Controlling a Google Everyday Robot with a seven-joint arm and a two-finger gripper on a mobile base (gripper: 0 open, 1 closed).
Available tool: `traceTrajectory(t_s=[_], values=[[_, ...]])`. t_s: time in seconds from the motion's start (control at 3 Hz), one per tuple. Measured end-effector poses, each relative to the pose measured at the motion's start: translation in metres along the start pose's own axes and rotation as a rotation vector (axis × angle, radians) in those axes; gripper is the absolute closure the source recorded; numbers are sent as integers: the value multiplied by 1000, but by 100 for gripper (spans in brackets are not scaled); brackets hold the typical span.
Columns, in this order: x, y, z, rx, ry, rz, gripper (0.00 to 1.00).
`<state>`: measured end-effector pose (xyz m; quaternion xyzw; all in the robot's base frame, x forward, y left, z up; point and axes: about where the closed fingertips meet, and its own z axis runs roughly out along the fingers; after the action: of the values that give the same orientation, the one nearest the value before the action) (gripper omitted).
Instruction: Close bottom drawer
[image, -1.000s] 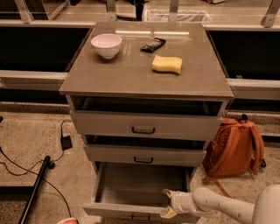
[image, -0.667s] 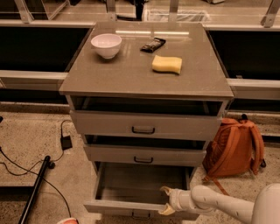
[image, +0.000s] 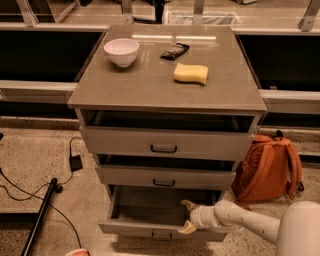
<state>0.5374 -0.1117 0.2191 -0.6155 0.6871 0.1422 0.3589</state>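
The bottom drawer (image: 150, 212) of the grey cabinet (image: 167, 90) is pulled out and looks empty. Its short front panel (image: 130, 229) faces me, with a small dark handle (image: 161, 234) at its middle. My gripper (image: 187, 216) is at the right part of the drawer's front edge, on the end of the white arm (image: 240, 220) that comes in from the lower right. It is open and holds nothing. One finger (image: 187, 204) is over the drawer's inside and the other finger (image: 187, 229) is at the front panel's top rim.
The top drawer (image: 165, 142) and the middle drawer (image: 165, 176) stand slightly open. On the cabinet top are a white bowl (image: 121, 51), a yellow sponge (image: 190, 73) and a dark packet (image: 174, 50). An orange backpack (image: 267, 170) leans at the right. Cables and a black pole (image: 42, 210) lie at the left.
The bottom drawer has slid a little way into the cabinet. My gripper has moved with its front edge toward the cabinet.
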Motion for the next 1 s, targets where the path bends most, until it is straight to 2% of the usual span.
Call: traceTrajectory(t_s=[0.33,0.67,1.0], values=[[2,-20,1,20,0,17,29],[-2,-27,-5,31,-25,32,31],[-10,-8,-18,18,-61,43,44]])
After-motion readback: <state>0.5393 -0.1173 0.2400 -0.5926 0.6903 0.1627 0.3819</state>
